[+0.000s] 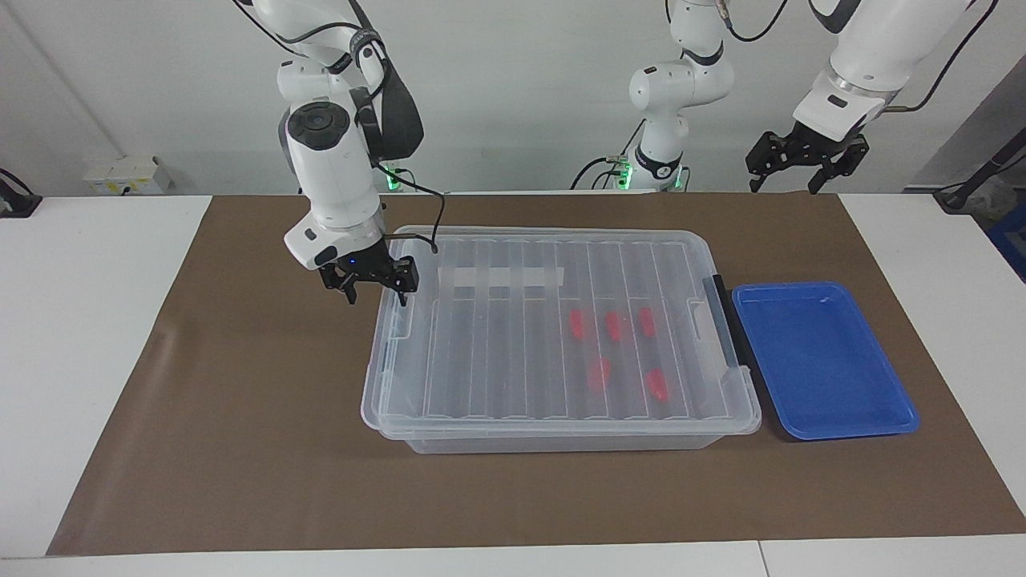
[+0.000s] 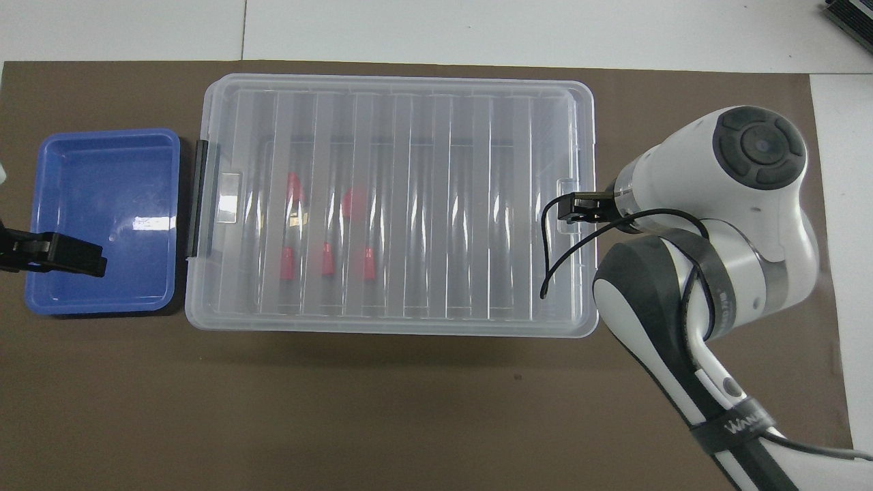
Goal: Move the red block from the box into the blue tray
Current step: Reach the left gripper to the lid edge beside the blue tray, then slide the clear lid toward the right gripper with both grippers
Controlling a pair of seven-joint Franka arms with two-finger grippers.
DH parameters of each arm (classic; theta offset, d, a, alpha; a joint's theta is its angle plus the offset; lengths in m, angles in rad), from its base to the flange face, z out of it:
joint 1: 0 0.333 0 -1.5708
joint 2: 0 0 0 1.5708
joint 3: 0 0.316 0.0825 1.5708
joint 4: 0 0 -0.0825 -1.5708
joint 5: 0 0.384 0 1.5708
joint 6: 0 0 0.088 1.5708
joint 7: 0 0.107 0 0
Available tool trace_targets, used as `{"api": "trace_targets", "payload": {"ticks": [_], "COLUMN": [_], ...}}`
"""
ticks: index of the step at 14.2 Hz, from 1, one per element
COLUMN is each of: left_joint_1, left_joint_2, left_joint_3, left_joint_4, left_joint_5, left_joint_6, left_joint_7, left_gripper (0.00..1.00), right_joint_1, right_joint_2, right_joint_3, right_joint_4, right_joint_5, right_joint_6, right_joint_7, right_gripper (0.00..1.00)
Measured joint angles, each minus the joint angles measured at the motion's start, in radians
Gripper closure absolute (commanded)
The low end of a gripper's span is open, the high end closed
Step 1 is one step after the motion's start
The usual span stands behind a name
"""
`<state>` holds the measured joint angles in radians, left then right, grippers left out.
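Observation:
The box (image 1: 497,336) is a clear bin with its ribbed lid shut, also in the overhead view (image 2: 409,204). Several red blocks (image 1: 613,324) lie inside it toward the left arm's end, seen through the lid (image 2: 328,259). The blue tray (image 1: 817,361) lies empty beside the box at the left arm's end (image 2: 102,184). My right gripper (image 1: 377,292) is open and low at the box's end toward the right arm, at the lid's tab (image 2: 569,208). My left gripper (image 1: 785,186) is open and empty, raised over the tray's edge (image 2: 68,256), waiting.
A black latch strip (image 1: 725,320) runs along the box's end next to the tray. A brown mat (image 1: 240,441) covers the table under everything. A black cable (image 2: 552,259) loops from the right gripper over the lid.

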<state>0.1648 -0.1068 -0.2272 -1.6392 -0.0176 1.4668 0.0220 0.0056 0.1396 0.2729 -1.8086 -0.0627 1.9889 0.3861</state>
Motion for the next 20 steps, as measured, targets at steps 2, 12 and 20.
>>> {"api": "trace_targets", "payload": {"ticks": [2, 12, 20], "left_joint_1": [-0.008, -0.138, -0.255], "left_joint_2": [0.0, -0.004, 0.127], "left_joint_3": [-0.005, -0.015, -0.016], "left_joint_4": [0.0, -0.076, -0.114], "left_joint_5": [-0.007, -0.008, 0.044], "left_joint_6": [0.037, 0.259, 0.48], "left_joint_7": [-0.139, -0.401, -0.51], "left_gripper": [0.0, 0.0, 0.0], "right_joint_1": [0.0, -0.007, -0.008], "right_joint_2": [0.0, 0.0, 0.0], "right_joint_3": [-0.006, -0.118, -0.231], "right_joint_4": [-0.004, -0.006, -0.006], "right_joint_5": [-0.002, -0.002, -0.002], "right_joint_6": [0.0, 0.0, -0.001], "right_joint_7": [-0.015, -0.236, -0.463], "right_gripper": [0.09, 0.06, 0.06]}}
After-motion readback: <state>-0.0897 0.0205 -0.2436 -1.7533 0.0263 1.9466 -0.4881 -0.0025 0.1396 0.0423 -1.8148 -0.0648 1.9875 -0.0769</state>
